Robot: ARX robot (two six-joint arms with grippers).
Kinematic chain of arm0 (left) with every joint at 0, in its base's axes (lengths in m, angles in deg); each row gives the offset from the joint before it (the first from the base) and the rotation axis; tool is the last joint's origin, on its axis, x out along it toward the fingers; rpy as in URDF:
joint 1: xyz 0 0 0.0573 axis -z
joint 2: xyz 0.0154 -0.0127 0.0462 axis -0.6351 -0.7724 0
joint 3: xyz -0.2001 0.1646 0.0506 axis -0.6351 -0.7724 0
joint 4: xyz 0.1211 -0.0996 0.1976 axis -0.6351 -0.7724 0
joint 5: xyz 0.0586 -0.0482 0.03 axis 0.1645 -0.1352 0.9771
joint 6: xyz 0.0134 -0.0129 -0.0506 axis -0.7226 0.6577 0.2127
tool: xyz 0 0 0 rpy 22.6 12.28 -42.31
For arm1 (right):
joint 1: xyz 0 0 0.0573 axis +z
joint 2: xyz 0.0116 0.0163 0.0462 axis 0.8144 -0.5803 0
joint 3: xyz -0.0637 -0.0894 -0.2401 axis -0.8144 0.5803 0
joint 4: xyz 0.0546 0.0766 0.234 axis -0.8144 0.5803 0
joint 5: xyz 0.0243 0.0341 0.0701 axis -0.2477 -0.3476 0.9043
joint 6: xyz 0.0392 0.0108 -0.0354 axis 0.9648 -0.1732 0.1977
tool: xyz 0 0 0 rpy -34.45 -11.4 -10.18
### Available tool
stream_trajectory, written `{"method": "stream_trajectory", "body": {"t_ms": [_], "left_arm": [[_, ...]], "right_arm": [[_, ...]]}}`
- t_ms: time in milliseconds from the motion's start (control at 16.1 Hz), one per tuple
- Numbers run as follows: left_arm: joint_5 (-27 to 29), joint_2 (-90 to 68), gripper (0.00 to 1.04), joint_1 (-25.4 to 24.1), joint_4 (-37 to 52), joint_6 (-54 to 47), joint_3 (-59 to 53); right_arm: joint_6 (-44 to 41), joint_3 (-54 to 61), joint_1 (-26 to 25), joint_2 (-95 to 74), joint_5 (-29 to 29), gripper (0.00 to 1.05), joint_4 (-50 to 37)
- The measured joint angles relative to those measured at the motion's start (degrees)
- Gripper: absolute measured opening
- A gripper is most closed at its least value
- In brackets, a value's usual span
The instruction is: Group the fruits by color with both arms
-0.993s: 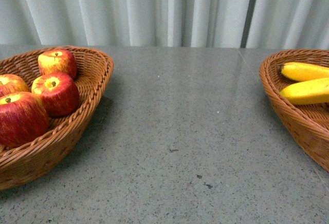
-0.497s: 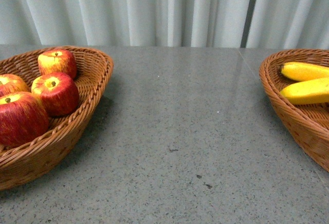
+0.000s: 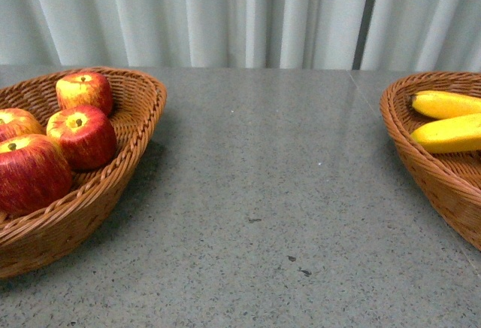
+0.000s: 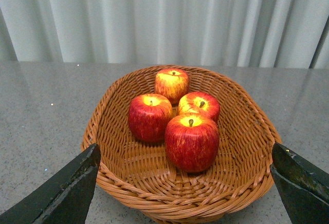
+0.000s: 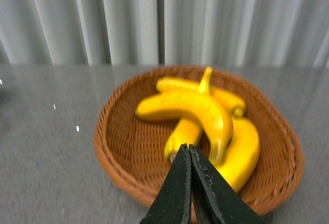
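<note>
Several red apples (image 3: 81, 136) lie in a wicker basket (image 3: 139, 129) at the left of the table. In the left wrist view the same apples (image 4: 192, 141) sit in the basket (image 4: 241, 178), and my left gripper (image 4: 190, 183) is open and empty, its fingers (image 4: 72, 188) wide apart before the basket's near rim. Yellow bananas (image 3: 449, 132) lie in a second wicker basket (image 3: 436, 185) at the right. In the right wrist view my right gripper (image 5: 188, 149) is shut and empty, in front of the bananas (image 5: 205, 116) in their basket (image 5: 121, 162). Neither arm shows in the front view.
The grey speckled table (image 3: 263, 192) stretches between the two baskets. A pale pleated curtain (image 3: 225, 12) hangs behind the table's far edge.
</note>
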Motion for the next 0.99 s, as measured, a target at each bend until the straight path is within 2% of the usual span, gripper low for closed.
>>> {"method": "stream_trajectory", "body": {"t_ms": [434, 497, 559, 683, 807, 993], "left_arm": [[-0.11, 0.0, 0.98, 0.0, 0.0, -0.02, 0.0], [-0.11, 0.0, 0.98, 0.0, 0.0, 0.0, 0.0], [-0.11, 0.0, 0.98, 0.0, 0.0, 0.0, 0.0], [-0.11, 0.0, 0.98, 0.0, 0.0, 0.0, 0.0], [-0.11, 0.0, 0.98, 0.0, 0.0, 0.0, 0.0], [-0.11, 0.0, 0.98, 0.0, 0.0, 0.0, 0.0]], "right_arm": [[0.0, 0.0, 0.0, 0.26, -0.07, 0.02, 0.26], [0.0, 0.0, 0.0, 0.26, -0.07, 0.28, 0.26], [0.0, 0.0, 0.0, 0.26, -0.04, 0.59, 0.26], [0.0, -0.02, 0.0, 0.26, -0.04, 0.85, 0.26], [0.02, 0.0, 0.0, 0.26, -0.04, 1.0, 0.26], [0.0, 0.0, 0.0, 0.26, -0.04, 0.98, 0.26]]}}
